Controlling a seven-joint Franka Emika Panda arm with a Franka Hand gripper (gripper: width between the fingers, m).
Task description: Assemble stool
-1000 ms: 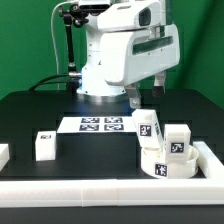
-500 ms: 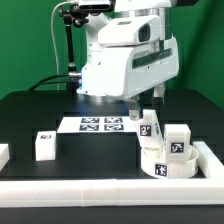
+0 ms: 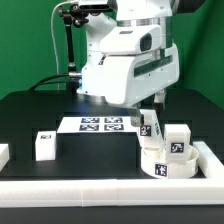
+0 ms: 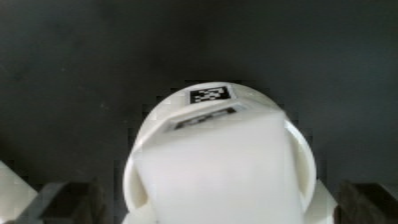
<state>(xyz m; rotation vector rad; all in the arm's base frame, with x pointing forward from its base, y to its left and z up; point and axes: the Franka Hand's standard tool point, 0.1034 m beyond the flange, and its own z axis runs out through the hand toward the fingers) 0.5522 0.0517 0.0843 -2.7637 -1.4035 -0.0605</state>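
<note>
wall: plain green backdrop (image 3: 25,40)
surface: matte black table (image 3: 30,115)
front edge: long white border rail (image 3: 100,188)
table middle: flat marker board (image 3: 100,124)
light: even, diffuse

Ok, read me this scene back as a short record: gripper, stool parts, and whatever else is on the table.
gripper: open, hanging just above the seat; in the wrist view a white tagged block lies between its fingers
seat: round white ring, at the exterior view's right, near the border rail
inner leg block: leaning at the seat, closest to the gripper
outer leg block: upright at the seat
loose leg block: upright on the table, exterior view's left
marker board: flat, mid-table
</note>
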